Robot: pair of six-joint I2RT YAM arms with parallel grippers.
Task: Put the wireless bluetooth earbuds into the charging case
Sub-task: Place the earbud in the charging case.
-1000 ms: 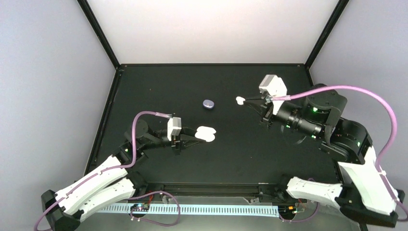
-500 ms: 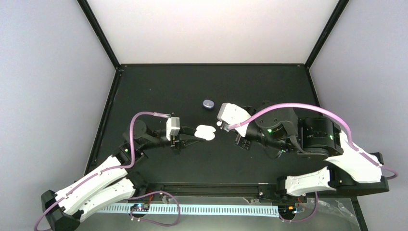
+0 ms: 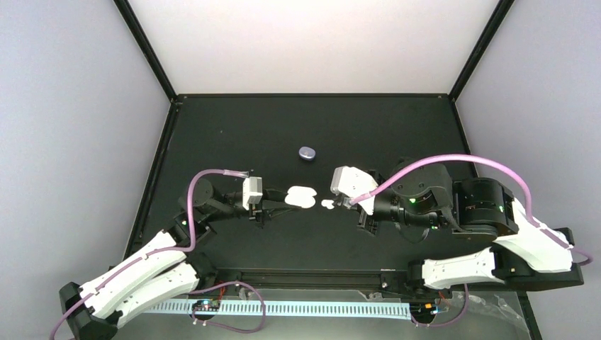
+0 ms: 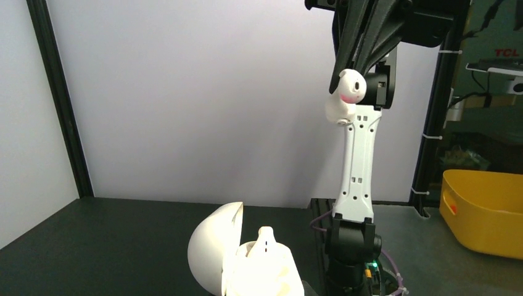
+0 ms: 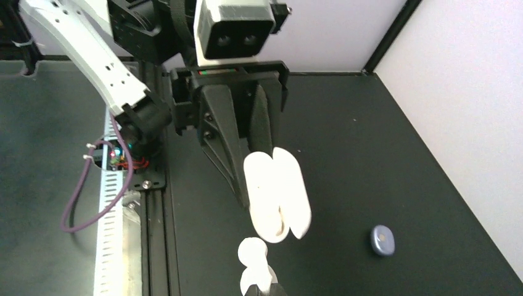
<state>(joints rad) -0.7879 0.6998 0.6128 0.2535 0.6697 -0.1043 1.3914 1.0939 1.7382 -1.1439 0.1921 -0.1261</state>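
Left fingers (image 3: 278, 201) clamped tight on the white charging case (image 3: 301, 196), gripping it from its left side near the middle of the counter (image 3: 234, 120). Case lid hinged open; in the left wrist view the domed lid stands up on the left and the base faces up.

One white earbud (image 4: 265, 239) already sits upright in the case base, stem end poking up.

Right fingers (image 3: 341, 205) pinched fully together on a second white earbud (image 3: 328, 205). That bud is held at the very fingertips, in the air, just to the right of the open case and not touching it. From the left wrist view it hangs above and to the right of the case, a pinkish spot showing on its rounded side. From the right wrist view it is at the bottom edge, just near the case's open end, a small gap between them.

Closed purple case (image 3: 307, 152) lies flat on the counter farther back, well apart from both arms, nothing touching it. A light dot shows on its top in the right wrist view.

Can't tell which socket of the white case the seated bud occupies.

Yellow bin (image 4: 487, 213) off the counter in the background of the left wrist view
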